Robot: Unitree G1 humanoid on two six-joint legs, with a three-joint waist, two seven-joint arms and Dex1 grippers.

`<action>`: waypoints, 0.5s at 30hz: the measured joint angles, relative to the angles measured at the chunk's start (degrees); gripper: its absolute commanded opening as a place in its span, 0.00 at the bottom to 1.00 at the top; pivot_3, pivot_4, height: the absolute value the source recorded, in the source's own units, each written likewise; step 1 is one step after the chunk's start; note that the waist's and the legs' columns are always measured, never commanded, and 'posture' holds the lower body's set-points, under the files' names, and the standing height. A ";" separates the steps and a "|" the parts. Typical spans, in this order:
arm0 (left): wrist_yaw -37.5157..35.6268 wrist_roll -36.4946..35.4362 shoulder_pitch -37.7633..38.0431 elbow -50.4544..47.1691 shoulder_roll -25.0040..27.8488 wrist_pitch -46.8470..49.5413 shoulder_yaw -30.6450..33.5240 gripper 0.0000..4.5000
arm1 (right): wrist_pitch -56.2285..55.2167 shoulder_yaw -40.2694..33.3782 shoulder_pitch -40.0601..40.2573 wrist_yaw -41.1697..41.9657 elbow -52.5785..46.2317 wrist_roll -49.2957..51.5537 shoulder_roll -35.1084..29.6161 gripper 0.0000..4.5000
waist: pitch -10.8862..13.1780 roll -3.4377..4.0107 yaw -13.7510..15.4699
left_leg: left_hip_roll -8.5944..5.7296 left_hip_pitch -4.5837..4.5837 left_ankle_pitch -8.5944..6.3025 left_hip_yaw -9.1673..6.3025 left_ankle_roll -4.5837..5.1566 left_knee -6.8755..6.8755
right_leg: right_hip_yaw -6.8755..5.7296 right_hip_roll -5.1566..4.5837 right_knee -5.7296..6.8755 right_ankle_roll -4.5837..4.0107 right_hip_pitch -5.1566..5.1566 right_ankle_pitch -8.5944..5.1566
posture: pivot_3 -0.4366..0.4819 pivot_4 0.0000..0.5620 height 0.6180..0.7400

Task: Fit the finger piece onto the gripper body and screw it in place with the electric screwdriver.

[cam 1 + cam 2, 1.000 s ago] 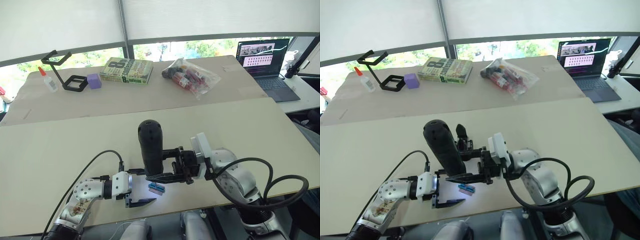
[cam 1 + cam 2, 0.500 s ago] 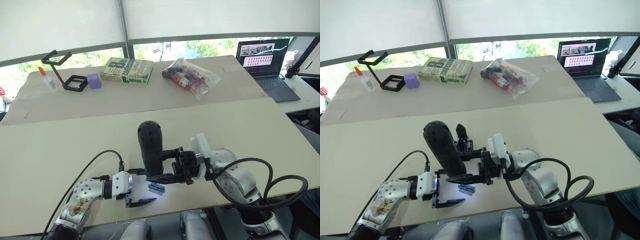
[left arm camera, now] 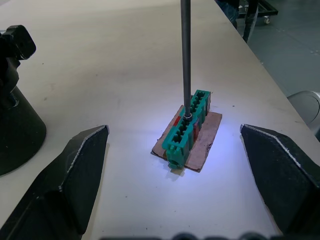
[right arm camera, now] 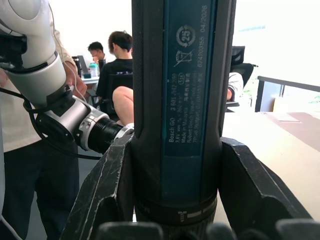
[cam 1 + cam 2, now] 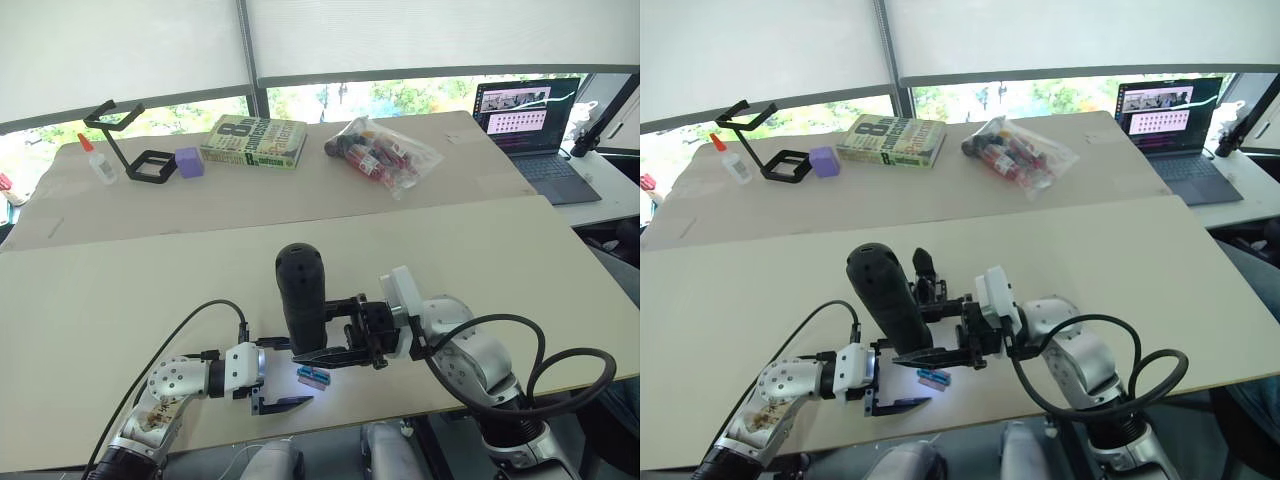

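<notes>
While the right gripper (image 5: 335,340) clamps the electric screwdriver (image 5: 301,296) upright, its bit sits on a green-and-red block (image 3: 186,127) below. The left gripper (image 3: 176,165) hangs spread and empty either side. The gripper body (image 5: 925,275), just behind, looks untouched, so fitting and screwing seem to remain.

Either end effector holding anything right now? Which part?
The right end effector clamps the thick black cylindrical electric screwdriver around its lower barrel. The left end effector is open, holding nothing.

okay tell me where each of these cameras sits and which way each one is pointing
Head pair: look forward and down over the table; both arms, the right gripper clamping the electric screwdriver.
Left wrist: looks along the open left gripper at the green-and-red block under the bit.
Right wrist: faces the screwdriver barrel, seated people beyond.
Shared: the screwdriver.
</notes>
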 measured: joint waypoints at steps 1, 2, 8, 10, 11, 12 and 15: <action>0.01 -0.03 0.02 -0.08 -0.07 0.00 0.06 0.99 | 0.17 -0.07 -0.10 -0.03 0.00 0.05 0.00 0.43 | 0.00 0.00 0.00 | 0.00 -0.01 0.00 0.00 0.00 0.00 | 0.00 0.00 0.00 0.00 0.00 0.00 | 0.48 0.27 1.00; 0.02 -0.03 0.03 -0.12 -0.09 0.00 0.07 0.99 | 0.38 -0.15 -0.24 -0.08 0.00 0.08 -0.02 0.43 | 0.00 0.00 0.00 | 0.00 -0.01 0.00 0.00 0.00 0.00 | 0.00 0.00 -0.01 0.00 -0.01 0.00 | 0.48 0.27 1.00; 0.02 -0.02 0.00 -0.17 -0.15 -0.03 0.35 0.99 | 2.77 -1.19 -2.51 -0.99 -0.67 2.41 -0.10 0.43 | 0.00 0.00 -0.03 | -0.01 -0.03 0.00 0.00 -0.01 0.00 | 0.00 -0.01 -0.02 0.00 -0.03 0.00 | 0.48 0.27 1.00; 0.02 -0.19 0.00 -0.17 -0.19 -0.02 0.60 0.99 | 3.54 -2.00 -3.46 -1.13 -1.92 3.89 -0.21 0.43 | 0.00 0.00 -0.03 | 0.01 -0.03 0.00 -0.01 -0.01 -0.01 | -0.01 0.00 -0.02 0.00 -0.04 0.00 | 0.48 0.27 1.00; 0.02 -0.46 0.02 -0.15 -0.20 0.03 0.73 0.99 | 3.92 -2.36 -3.83 -1.17 -2.40 4.56 -0.29 0.43 | 0.00 0.00 -0.07 | 0.01 -0.03 0.00 -0.01 -0.01 -0.01 | -0.01 0.00 -0.02 0.00 -0.05 0.00 | 0.48 0.27 1.00; 0.02 -0.82 0.03 -0.15 -0.20 0.13 0.94 0.99 | 4.23 -2.72 -4.19 -1.21 -2.75 4.81 -0.35 0.43 | 0.00 0.00 -0.10 | 0.01 -0.04 0.00 -0.01 -0.01 -0.01 | 0.00 0.00 -0.02 0.00 -0.05 0.00 | 0.48 0.27 1.00; -0.42 -3.05 0.63 -0.36 -0.30 1.11 1.63 0.99 | 5.69 -3.36 -5.34 -1.94 -3.46 6.90 -0.41 0.43 | 0.02 -0.03 -0.16 | 0.01 -0.07 0.00 0.00 -0.01 -0.01 | 0.00 0.00 -0.02 0.00 -0.09 0.00 | 0.48 0.27 1.00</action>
